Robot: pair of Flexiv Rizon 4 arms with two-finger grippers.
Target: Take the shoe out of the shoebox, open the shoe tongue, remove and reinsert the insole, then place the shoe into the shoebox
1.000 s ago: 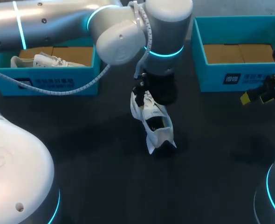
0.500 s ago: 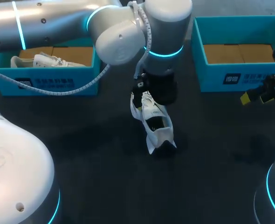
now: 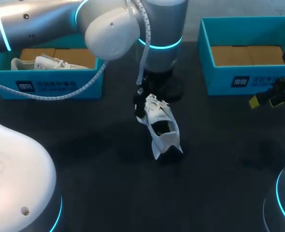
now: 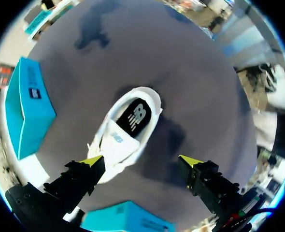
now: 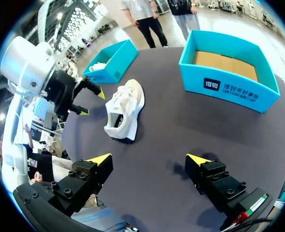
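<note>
A white shoe (image 3: 159, 125) lies on the dark table near the middle, toe end towards my left arm's wrist, heel towards the front. In the left wrist view the shoe (image 4: 128, 128) lies just ahead of my left gripper (image 4: 141, 160), its dark insole showing through the mouth. That gripper is open, and the laced end lies near one of its fingertips (image 4: 92, 160). My right gripper (image 5: 149, 158) hangs open and empty at the table's right side, well away from the shoe (image 5: 125, 108). The right wrist view also shows the left gripper (image 5: 92, 103) beside the shoe's toe.
A blue shoebox (image 3: 60, 87) at the back left holds another white shoe (image 3: 41, 63). A second blue shoebox (image 3: 239, 82) at the back right shows only its cardboard floor. My left arm (image 3: 108, 29) spans the back of the table.
My left gripper has opened wider and drawn back and up from the shoe's laces. The shoe stays where it was. The right arm has not moved.
</note>
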